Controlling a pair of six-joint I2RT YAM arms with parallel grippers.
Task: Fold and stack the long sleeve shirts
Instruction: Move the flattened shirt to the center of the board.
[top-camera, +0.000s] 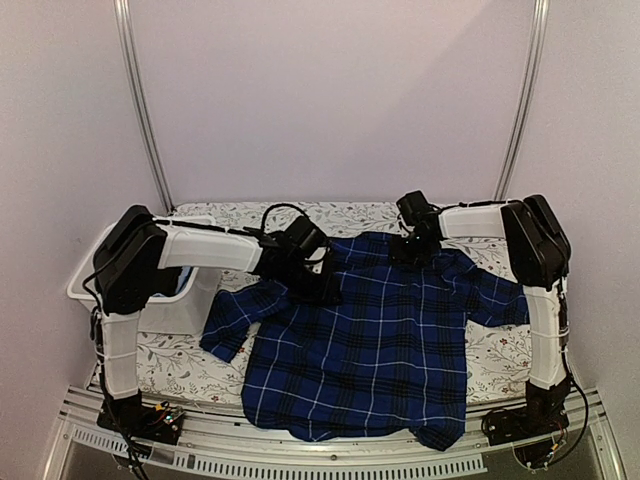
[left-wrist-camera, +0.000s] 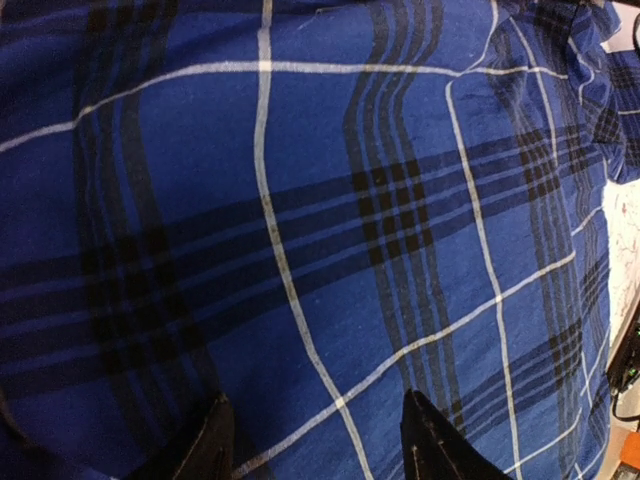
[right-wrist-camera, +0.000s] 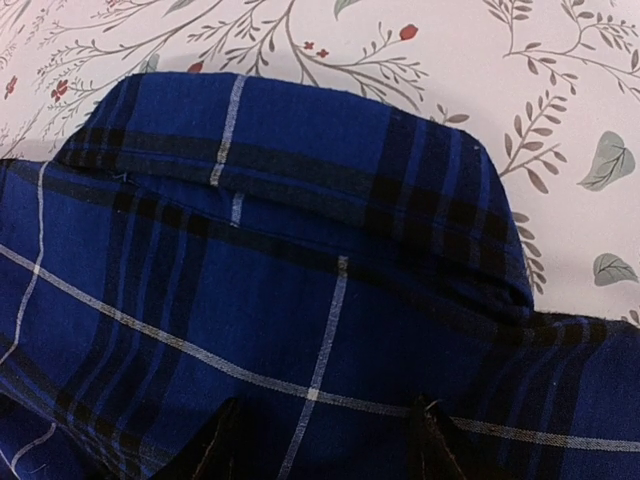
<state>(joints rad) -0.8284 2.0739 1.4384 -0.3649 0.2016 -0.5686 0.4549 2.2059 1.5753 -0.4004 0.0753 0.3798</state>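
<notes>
one navy plaid shirt (top-camera: 370, 340) lay flat across the floral table (top-camera: 175, 362), collar (right-wrist-camera: 300, 150) far; left gripper (left-wrist-camera: 318, 425) and right gripper (right-wrist-camera: 325, 425) both hung, fingers spread, over its far end.

Frame edges cut the left pincer (left-wrist-camera: 315, 405) and right pincer (right-wrist-camera: 326, 410) down to fingertips. The left arm (top-camera: 210, 248) hides much of the white bin (top-camera: 180, 308).

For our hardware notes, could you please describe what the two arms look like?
Both the left arm and right arm have white tubular links joined by bulky black joints. The jaws are dark and pointed. A black cable loops above the left wrist.
</notes>
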